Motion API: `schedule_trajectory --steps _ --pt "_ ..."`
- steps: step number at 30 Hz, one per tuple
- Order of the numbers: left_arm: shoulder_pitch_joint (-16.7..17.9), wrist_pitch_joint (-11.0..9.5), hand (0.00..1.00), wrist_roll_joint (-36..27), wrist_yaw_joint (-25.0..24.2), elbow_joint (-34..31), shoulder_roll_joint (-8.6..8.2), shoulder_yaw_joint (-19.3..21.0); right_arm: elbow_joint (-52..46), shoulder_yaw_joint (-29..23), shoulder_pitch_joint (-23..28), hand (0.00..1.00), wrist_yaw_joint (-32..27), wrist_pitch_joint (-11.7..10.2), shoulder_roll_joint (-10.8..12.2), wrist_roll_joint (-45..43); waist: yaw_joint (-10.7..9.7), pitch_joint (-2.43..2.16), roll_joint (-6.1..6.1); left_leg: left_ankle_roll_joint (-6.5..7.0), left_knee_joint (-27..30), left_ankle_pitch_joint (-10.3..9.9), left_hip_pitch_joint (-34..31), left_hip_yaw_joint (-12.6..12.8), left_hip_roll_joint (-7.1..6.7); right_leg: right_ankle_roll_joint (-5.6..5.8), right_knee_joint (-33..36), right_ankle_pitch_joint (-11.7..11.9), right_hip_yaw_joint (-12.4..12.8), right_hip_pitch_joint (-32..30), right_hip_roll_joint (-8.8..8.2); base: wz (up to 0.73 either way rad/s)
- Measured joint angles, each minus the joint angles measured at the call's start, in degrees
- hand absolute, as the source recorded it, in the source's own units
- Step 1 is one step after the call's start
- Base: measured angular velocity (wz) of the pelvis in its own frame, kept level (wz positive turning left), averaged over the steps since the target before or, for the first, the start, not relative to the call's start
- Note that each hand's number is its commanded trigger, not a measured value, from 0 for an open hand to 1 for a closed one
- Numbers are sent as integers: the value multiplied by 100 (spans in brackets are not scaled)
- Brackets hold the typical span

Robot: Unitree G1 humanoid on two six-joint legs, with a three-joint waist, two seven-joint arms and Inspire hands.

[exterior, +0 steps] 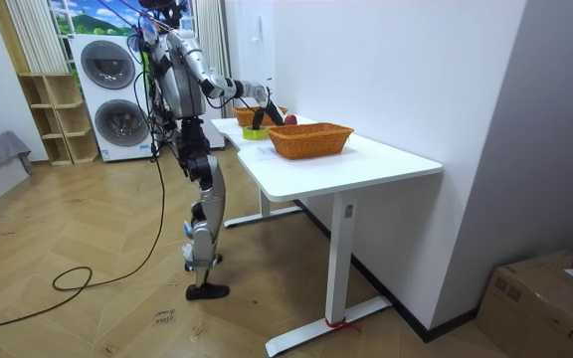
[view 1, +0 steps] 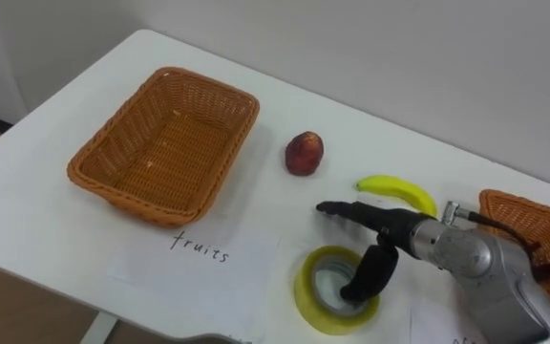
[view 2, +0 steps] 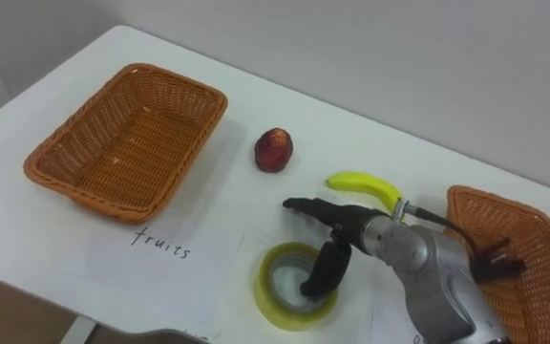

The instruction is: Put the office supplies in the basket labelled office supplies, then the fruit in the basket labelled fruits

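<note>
One flat yellow tape roll (view 1: 304, 291), thumb of right hand (view 1: 404, 234) inside

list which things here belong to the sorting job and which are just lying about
job: left basket, right basket, red fruit, banana, yellow tape roll, right hand
lying about: washing machines, cardboard box, wooden shelf

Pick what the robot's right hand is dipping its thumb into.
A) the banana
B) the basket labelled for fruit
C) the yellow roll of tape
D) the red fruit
C: the right hand hangs over the yellow roll of tape with its thumb down in the hole, while the banana and the red fruit lie apart from it on the table.
</note>
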Motion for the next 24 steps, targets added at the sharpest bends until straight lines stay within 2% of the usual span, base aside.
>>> schedule_trajectory --steps 4,10,15,18,24 --pt "-39 -7 0 -3 16 5 16 -8 -203 -4 0 100 -121 1 1 -62 -1 0 0 0 -9 0 5 8 3 0 0 0 -4 -2 0 0" --pt "-112 -49 0 -5 21 81 69 -8 -272 60 38 100 23 -11 89 -218 10 6 7 0 -32 0 34 36 4 0 3 0 4 9 -1 0" --pt "-116 -89 0 -5 22 80 102 -131 -275 55 79 100 33 -27 124 -238 0 36 48 0 -32 0 34 34 5 0 3 0 2 12 0 0" --pt "-115 -163 0 -5 23 79 104 -131 -275 55 81 100 33 -30 125 -250 -1 38 51 0 -31 0 33 35 4 0 4 0 2 11 0 0" --pt "-117 -171 0 -3 42 73 108 -132 -285 54 84 100 33 -32 133 -287 -5 37 52 0 -31 0 27 34 4 0 3 0 1 5 -1 0"
